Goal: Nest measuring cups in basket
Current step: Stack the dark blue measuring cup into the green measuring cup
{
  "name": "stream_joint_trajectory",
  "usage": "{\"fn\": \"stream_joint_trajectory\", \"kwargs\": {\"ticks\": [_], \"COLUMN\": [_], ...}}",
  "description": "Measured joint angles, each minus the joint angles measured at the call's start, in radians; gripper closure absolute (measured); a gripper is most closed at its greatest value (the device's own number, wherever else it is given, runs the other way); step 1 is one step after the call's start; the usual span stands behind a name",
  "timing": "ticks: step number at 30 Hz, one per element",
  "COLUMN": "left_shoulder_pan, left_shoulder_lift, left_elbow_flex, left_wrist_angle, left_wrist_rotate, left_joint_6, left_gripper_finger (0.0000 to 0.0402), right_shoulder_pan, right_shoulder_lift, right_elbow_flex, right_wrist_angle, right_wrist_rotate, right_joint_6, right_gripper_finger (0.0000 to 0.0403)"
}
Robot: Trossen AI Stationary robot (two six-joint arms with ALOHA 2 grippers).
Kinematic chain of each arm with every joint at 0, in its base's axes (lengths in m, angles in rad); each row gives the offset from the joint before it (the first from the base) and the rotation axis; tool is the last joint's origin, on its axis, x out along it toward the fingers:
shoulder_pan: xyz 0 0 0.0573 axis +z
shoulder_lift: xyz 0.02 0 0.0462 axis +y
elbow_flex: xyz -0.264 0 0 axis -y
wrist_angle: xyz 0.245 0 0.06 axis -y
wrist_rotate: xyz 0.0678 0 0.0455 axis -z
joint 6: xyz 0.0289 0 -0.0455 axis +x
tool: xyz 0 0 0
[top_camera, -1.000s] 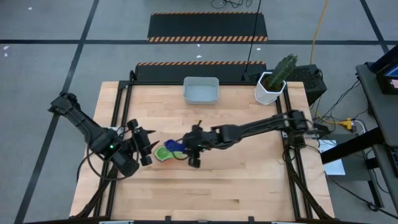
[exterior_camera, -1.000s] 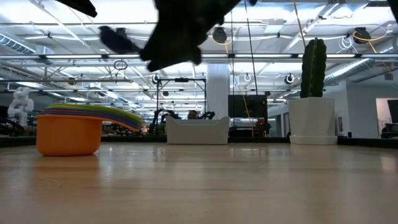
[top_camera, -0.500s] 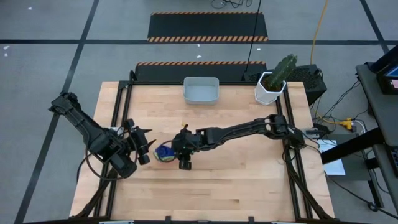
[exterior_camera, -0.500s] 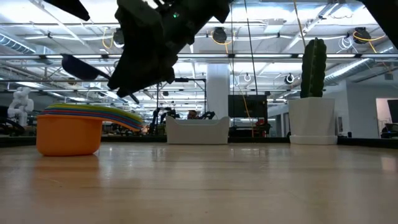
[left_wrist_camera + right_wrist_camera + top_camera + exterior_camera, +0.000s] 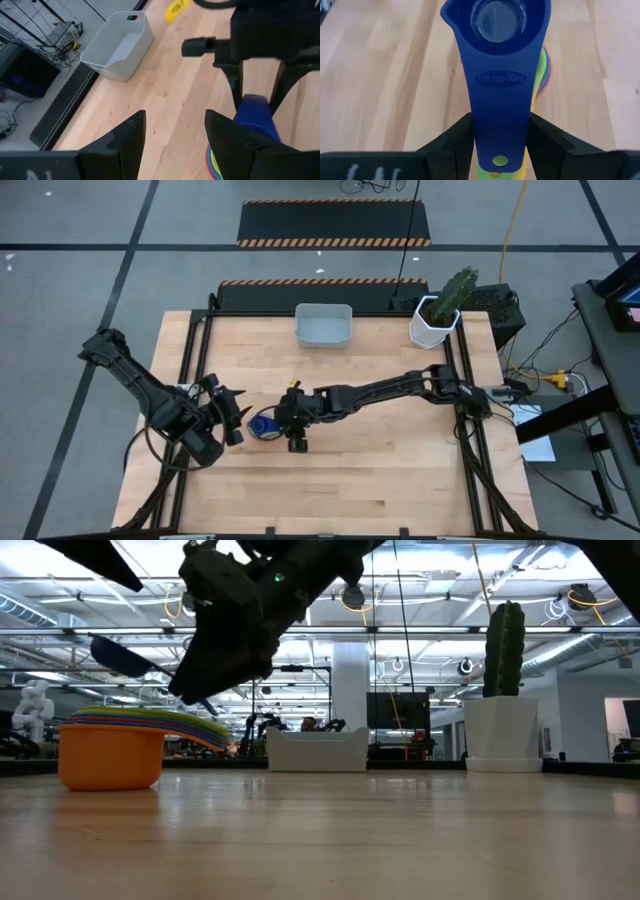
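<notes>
Wooden worktop (image 5: 400,470): right hand (image 5: 288,418) pinching dark blue cup (image 5: 497,60) has swung over nested stack (image 5: 140,730); last nesting near. Left hand (image 5: 228,412) spread, idle beside.

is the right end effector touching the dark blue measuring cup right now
Touching. The right wrist view shows the right end effector with a finger pressed against each side of the dark blue measuring cup handle, no gap either side, holding it over the stack of nested cups.

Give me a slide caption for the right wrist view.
Right gripper holds the dark blue measuring cup by its handle above the nested stack.
</notes>
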Motion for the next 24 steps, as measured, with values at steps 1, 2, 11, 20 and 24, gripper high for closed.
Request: {"fn": "stream_joint_trajectory", "kwargs": {"ticks": [1, 2, 11, 20, 24], "left_shoulder_pan": [0.0, 0.0, 0.001, 0.001, 0.001], "left_shoulder_lift": [0.0, -0.001, -0.008, -0.008, -0.008], "left_elbow_flex": [0.0, 0.0, 0.0, 0.0, 0.0], "left_wrist_angle": [0.001, 0.002, 0.015, 0.02, 0.02], "left_wrist_rotate": [0.0, 0.0, 0.0, 0.001, 0.001], "left_joint_6": [0.0, 0.0, 0.008, 0.009, 0.009], "left_gripper_finger": [0.0195, 0.0195, 0.0195, 0.0195, 0.0195], "right_shoulder_pan": [0.0, -0.001, -0.001, -0.001, -0.001], "right_shoulder_lift": [0.008, 0.01, 0.01, 0.015, 0.015], "right_elbow_flex": [0.0, 0.0, 0.0, 0.0, 0.0], "right_wrist_angle": [0.017, 0.034, 0.02, 0.013, 0.012], "right_wrist_rotate": [0.0, 0.0, 0.004, 0.004, 0.004], "right_joint_6": [0.004, 0.008, 0.026, 0.053, 0.058], "right_gripper_finger": [0.0261, 0.0261, 0.0261, 0.0246, 0.0227]}}
